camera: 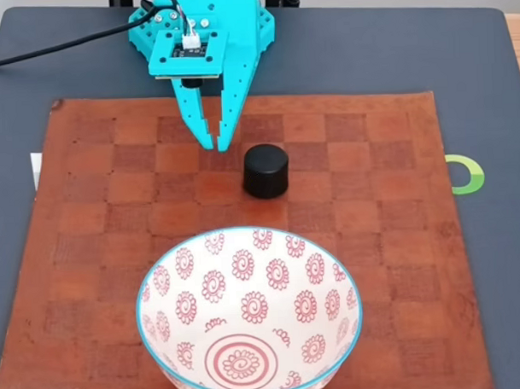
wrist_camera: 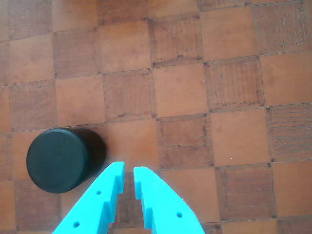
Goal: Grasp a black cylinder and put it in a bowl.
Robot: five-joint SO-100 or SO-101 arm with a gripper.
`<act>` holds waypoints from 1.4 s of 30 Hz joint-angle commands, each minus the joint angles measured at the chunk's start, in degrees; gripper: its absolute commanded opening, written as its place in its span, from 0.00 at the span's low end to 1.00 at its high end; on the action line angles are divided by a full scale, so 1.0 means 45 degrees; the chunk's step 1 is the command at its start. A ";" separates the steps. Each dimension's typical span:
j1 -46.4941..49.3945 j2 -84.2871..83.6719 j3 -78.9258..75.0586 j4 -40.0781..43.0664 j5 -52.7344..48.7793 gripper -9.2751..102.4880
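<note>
While the grasp is not yet made, the wrist view shows the turquoise plastic fingers (wrist_camera: 127,171) nearly closed, empty, just beside the matte black cylinder (wrist_camera: 57,160). In the fixed view it stands mid-mat on the checkered leather mat (camera: 91,252), the patterned ceramic bowl (camera: 160,275) at the near edge

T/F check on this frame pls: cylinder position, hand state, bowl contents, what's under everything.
1. The short matte black cylinder stands upright on the brown checkered leather mat. True.
2. The turquoise two-finger hand is clamped on the cylinder. False: its tips are nearly together with nothing between them, and the cylinder sits beside it.
3. The large white ceramic bowl with red spiral flowers already holds the cylinder. False: the cylinder is on the mat, outside the bowl.
4. In the fixed view the cylinder lies between the hand and the bowl. True.
</note>
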 commanded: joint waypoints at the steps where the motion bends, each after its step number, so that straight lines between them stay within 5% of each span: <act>1: -0.0117 0.0625 -0.0098 0.0117 -0.0098 0.08; 42: -0.0293 0.0527 -0.1367 0.0449 -0.0586 0.08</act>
